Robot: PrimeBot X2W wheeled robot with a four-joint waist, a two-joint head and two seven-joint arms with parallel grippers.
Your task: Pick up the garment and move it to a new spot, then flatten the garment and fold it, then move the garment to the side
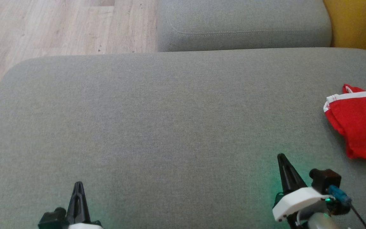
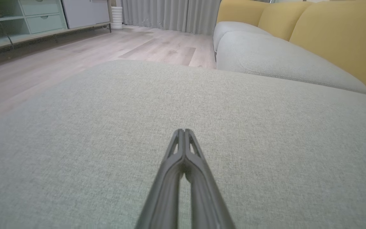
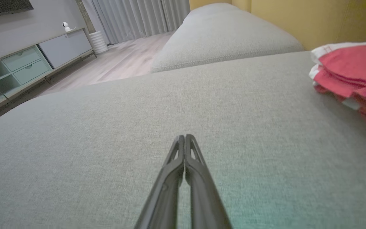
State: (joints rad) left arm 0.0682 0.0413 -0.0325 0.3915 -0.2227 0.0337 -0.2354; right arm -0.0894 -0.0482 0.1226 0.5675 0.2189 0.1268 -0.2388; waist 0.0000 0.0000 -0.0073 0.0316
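We see the red garment [image 1: 359, 127] folded at the far right edge of the grey cushion [image 1: 157, 121], lying right of and beyond our right gripper [image 1: 281, 157], the nearer of our 2 arms. The left gripper [image 1: 78, 186] sits well apart at near left. Both pairs of fingers are pressed together, holding nothing.

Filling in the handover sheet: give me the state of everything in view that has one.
garment: folded, lying on the seat cushion, not held.
left tool: shut, empty.
right tool: shut, empty, apart from the garment.
drawers: closed.
curtains: drawn.
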